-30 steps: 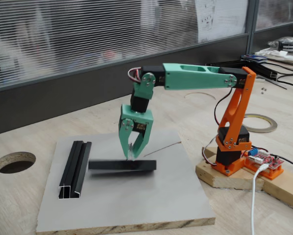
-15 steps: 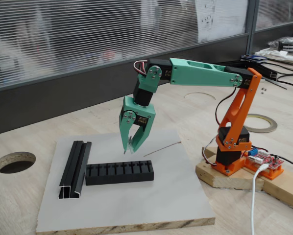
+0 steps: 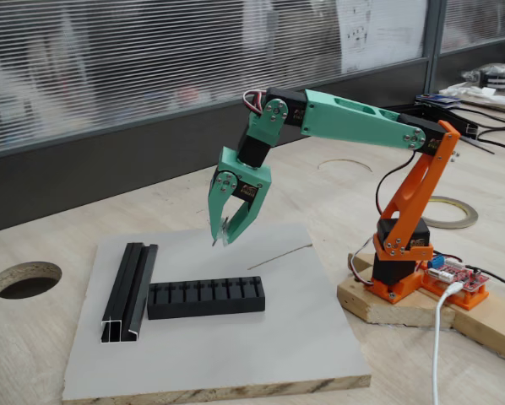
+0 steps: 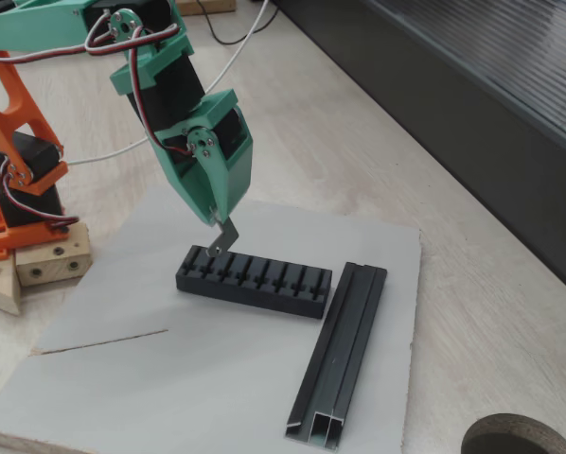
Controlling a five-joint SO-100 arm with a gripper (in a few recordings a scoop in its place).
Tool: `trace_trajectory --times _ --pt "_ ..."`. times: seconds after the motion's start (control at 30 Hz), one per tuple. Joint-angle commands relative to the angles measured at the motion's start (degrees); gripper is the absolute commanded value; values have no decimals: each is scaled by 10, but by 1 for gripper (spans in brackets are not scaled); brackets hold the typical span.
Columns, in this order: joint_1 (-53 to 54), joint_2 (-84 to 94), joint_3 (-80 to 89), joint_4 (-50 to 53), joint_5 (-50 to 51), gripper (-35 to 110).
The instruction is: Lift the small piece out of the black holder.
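1 black holder [image 3: 206, 299], about eight slots, centre of the frame. 1 small piece [image 4: 223, 237]. 1 black rail [image 3: 130, 291], left of centre. 1 thin crack in the board. 1 grey board [image 3: 261, 354]. 1 tape roll [image 3: 449, 212], right side. 1 table hole [image 3: 24, 279], left edge.

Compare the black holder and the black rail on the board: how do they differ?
The holder is a short solid block with a row of narrow, cross-shaped slots on top; the rail is longer and narrower, an open channel with a silvery cut end. In both fixed views they lie roughly at right angles, the rail's side near one end of the holder. Both are black and rest flat on the grey board.
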Motion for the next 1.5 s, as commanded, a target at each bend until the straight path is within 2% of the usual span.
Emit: trace_trajectory --times 0.0,0.27,1.47 --pt "-9 29 -12 3 3 5" --pt "-9 51 -72 3 3 5" --pt "-16 98 -75 4 3 5"
